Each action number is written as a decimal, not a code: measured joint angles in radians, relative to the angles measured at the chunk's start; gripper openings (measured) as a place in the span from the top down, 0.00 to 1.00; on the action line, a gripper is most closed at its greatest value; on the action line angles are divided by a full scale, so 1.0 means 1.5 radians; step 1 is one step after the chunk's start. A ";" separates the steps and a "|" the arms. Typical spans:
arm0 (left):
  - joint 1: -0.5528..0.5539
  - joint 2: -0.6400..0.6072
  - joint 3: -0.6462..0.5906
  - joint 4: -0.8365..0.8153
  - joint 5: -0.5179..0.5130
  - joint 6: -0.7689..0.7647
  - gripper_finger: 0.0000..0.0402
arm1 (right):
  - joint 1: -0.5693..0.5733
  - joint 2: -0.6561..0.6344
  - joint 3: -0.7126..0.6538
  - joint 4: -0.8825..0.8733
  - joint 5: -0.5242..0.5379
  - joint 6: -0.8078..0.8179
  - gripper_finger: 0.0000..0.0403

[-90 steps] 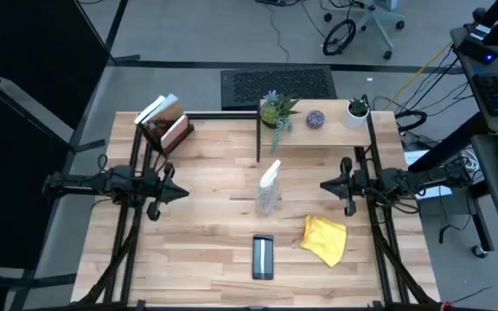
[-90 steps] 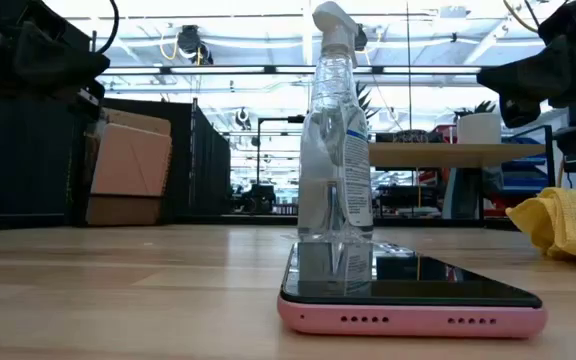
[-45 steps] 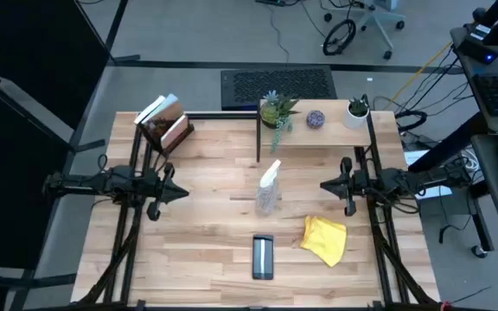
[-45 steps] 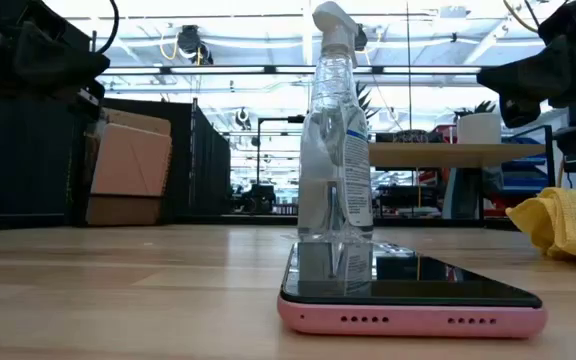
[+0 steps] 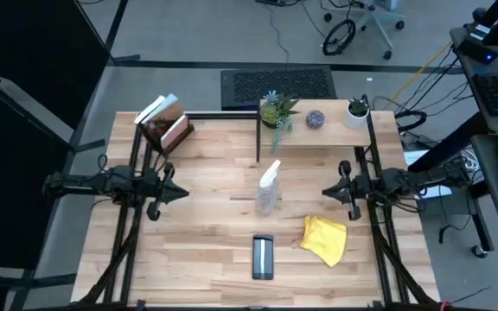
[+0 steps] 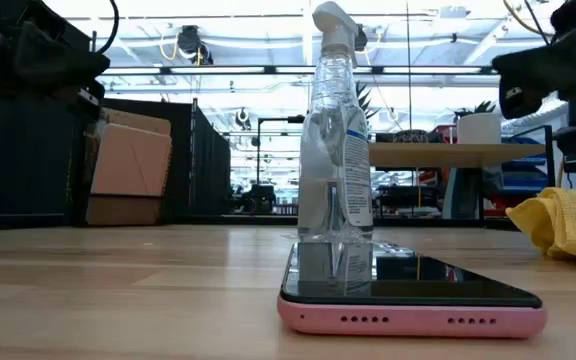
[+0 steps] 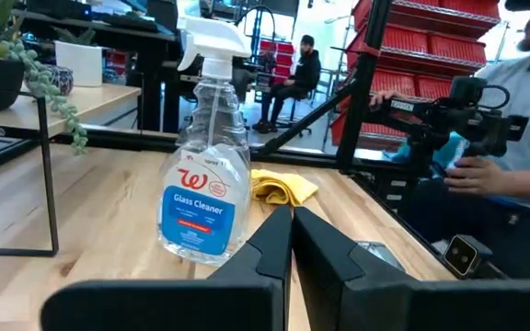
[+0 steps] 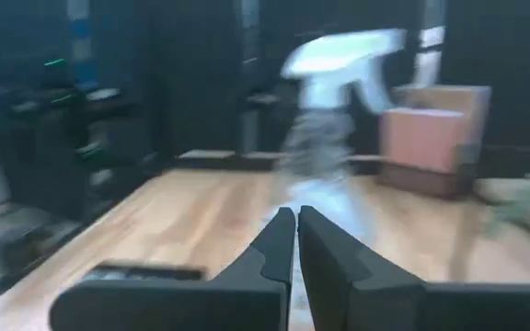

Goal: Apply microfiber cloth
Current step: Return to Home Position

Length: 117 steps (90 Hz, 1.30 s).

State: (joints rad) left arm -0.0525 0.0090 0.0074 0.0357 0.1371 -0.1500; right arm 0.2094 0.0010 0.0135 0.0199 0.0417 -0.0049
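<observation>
Microfiber cloth bright yellow; phone glossy black face, pink edge; spray bottle clear, white trigger head, blue-and-white label, red script logo; table pale wood, plank stripes; left gripper and right gripper black; box cardboard brown; plant green, dark pot; small pot white; shelving red.

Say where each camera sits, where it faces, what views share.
High: above the table, looking straight down; shows left pincer and right pincer.
Low: at tabletop height, facing the phone and spray bottle; arm parts in upper corners.
Left wrist: looks past its fingers to the bottle and microfiber cloth.
Right wrist: looks past its fingers toward the bottle.
Shared: every view shows the bottle.
</observation>
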 joint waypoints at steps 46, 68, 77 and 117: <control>0.000 0.000 0.000 0.000 0.000 0.000 1.00 | -0.016 0.004 0.000 -0.001 -0.009 -0.002 1.00; 0.000 0.000 0.000 0.000 0.000 0.000 1.00 | -0.016 0.004 0.000 -0.001 -0.009 -0.002 1.00; 0.000 0.000 0.000 0.000 0.000 0.000 1.00 | -0.016 0.004 0.000 -0.001 -0.009 -0.002 1.00; 0.000 0.000 0.000 0.000 0.000 0.000 1.00 | -0.016 0.004 0.000 -0.001 -0.009 -0.002 1.00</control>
State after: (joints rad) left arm -0.0525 0.0090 0.0074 0.0353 0.1371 -0.1499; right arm 0.1852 0.0074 0.0135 0.0177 0.0284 -0.0077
